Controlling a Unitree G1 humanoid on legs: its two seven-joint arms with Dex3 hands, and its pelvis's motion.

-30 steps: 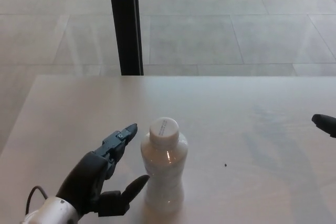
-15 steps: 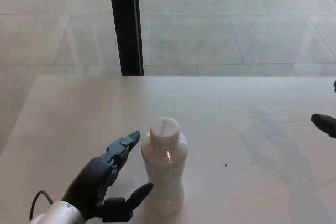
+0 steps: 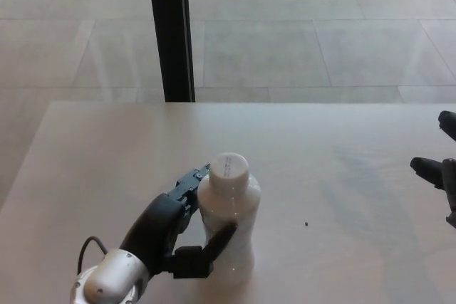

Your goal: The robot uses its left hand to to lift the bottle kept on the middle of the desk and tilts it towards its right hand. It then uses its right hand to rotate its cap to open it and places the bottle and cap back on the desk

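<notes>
Left hand: (image 3: 174,236) wrapped about the bottle's body, upper fingers (image 3: 191,183) at the far side near its shoulder, thumb (image 3: 217,241) across the near side; fingers appear in contact, grip formed or nearly so.
Bottle: (image 3: 231,222) white, waisted, within the left hand's grasp, base seemingly on the desk, standing about upright.
Cap: (image 3: 229,166) white, seated on the bottle, just above the left hand's upper fingers.
Right hand: (image 3: 442,172) at the frame's right edge, well apart from the bottle; only part shows, holding nothing, fingers apart.
Desk: (image 3: 107,147) pale top; a small dark speck (image 3: 306,223) lies between bottle and right hand.
Post: (image 3: 169,30) black upright beyond the desk's far edge.
Progress: early stage, grasp being taken.
Outstanding: lift, tilt, cap rotation, setting bottle and cap down.
</notes>
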